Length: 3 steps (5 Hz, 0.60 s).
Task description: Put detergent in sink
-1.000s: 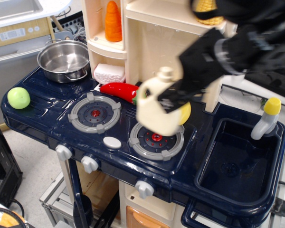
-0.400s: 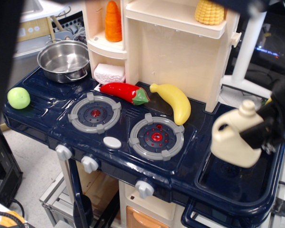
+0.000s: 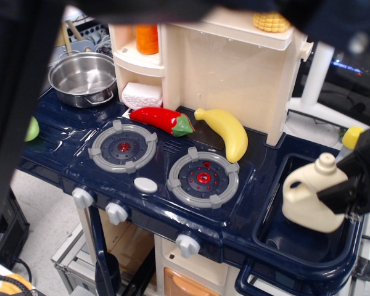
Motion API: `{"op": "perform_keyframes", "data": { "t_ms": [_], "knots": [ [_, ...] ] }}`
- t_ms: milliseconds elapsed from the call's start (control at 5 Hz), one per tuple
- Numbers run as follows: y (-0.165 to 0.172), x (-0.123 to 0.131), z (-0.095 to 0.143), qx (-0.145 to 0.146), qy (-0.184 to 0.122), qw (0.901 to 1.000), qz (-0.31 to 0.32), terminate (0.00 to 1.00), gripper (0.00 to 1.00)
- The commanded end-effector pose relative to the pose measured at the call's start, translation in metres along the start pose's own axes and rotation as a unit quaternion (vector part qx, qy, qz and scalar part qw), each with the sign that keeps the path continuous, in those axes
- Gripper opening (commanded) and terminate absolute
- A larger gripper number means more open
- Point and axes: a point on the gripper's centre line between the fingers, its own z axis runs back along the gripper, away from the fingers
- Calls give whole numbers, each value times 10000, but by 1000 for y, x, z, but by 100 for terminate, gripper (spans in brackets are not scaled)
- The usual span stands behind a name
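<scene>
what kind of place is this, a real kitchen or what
Likely a child's toy play kitchen, set up indoors, not a real one. The dark navy plastic counter has moulded grey burner rings, a deep navy sink, and a plastic yellow banana.

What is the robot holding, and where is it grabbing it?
The gripper holds the cream detergent jug by its right side, over the sink. The fingers' exact contact is blurred.

1 detergent jug (image 3: 311, 198), 1 sink (image 3: 272, 237), 1 gripper (image 3: 348, 192). 2 stove burners (image 3: 123, 146) (image 3: 203, 177), 3 knobs (image 3: 82, 198) (image 3: 116, 213) (image 3: 188, 245), 1 steel pot (image 3: 83, 78), 1 red pepper (image 3: 160, 119), 1 banana (image 3: 227, 132), 1 corn cob (image 3: 271, 21), 1 carrot (image 3: 147, 38), 1 white oval button (image 3: 146, 185).
</scene>
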Motion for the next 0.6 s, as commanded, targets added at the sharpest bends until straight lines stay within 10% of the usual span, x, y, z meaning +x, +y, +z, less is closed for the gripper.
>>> {"op": "perform_keyframes", "data": {
  "t_ms": [0,200,400],
  "knots": [
    [-4,2,18,-190,128,9996,183,0,100],
    [-4,2,18,-190,128,9996,183,0,100],
    [-4,2,18,-190,128,9996,183,100,100]
  ]
}}
